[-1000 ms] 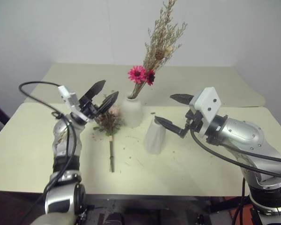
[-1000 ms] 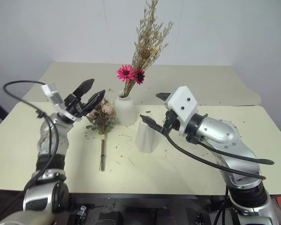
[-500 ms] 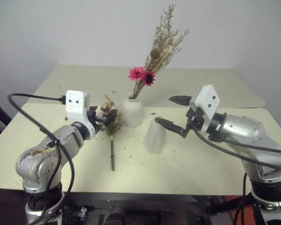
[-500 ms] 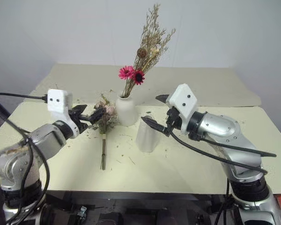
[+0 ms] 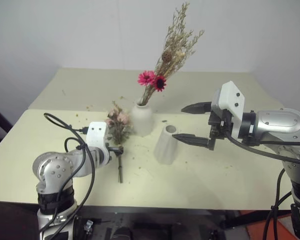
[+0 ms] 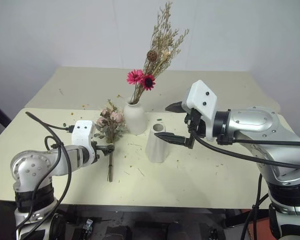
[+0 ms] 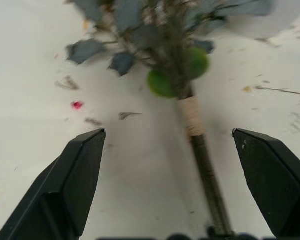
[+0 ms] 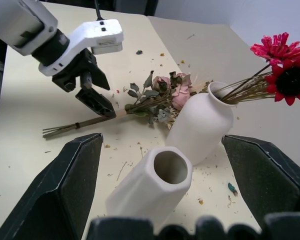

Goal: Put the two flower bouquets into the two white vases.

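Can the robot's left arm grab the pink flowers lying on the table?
Probably yes. The left pincer is open with a finger on each side of the pink rose bouquet stem, and nothing blocks it.

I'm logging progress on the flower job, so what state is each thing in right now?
Dried bouquet: standing upright in the round vase.
Rose bouquet: lying flat on the table, not yet gripped.
Cone vase: upright, empty.
Left gripper: open, fingers either side of the rose stems.
Right gripper: open, hanging beside the cone vase, holding nothing.
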